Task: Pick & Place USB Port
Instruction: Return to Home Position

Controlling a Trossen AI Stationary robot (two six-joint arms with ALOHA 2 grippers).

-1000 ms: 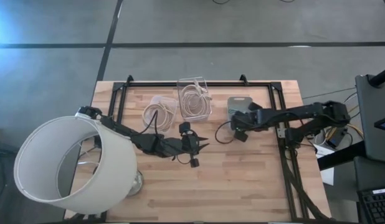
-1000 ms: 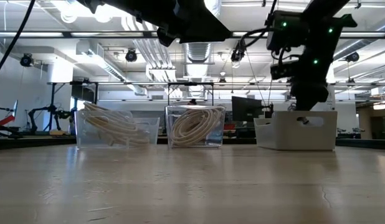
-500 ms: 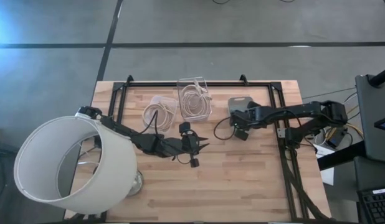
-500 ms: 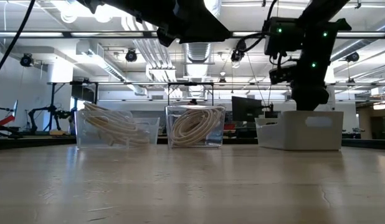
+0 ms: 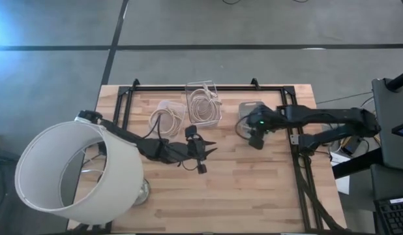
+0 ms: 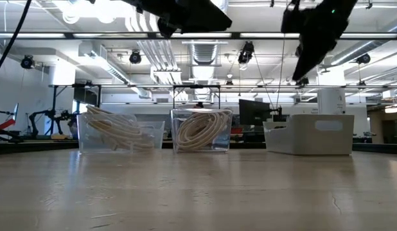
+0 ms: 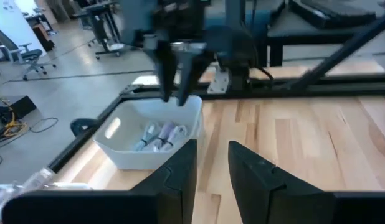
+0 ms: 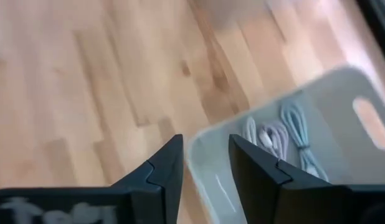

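Note:
A white bin (image 5: 252,108) stands near the table's far right and holds thin white and purple USB cables (image 7: 156,135), which also show in the right wrist view (image 8: 281,137). My right gripper (image 5: 246,128) hovers open above the bin's near-left rim; the left wrist view shows it (image 7: 175,84) pointing down over the bin (image 7: 152,134). It holds nothing. My left gripper (image 5: 209,149) waits open above the table's middle, pointing toward the bin.
Two clear containers of coiled white cord (image 5: 166,117) (image 5: 203,104) stand at the far middle, left of the bin. A big white lampshade (image 5: 77,171) covers the near-left corner. A black frame (image 5: 208,87) runs along the far and side edges. Bare wood lies near the middle.
My right gripper has risen and its arm has drawn back a little toward the table's right. In the low view it has climbed from just above the bin to high in the picture. The left arm has barely shifted.

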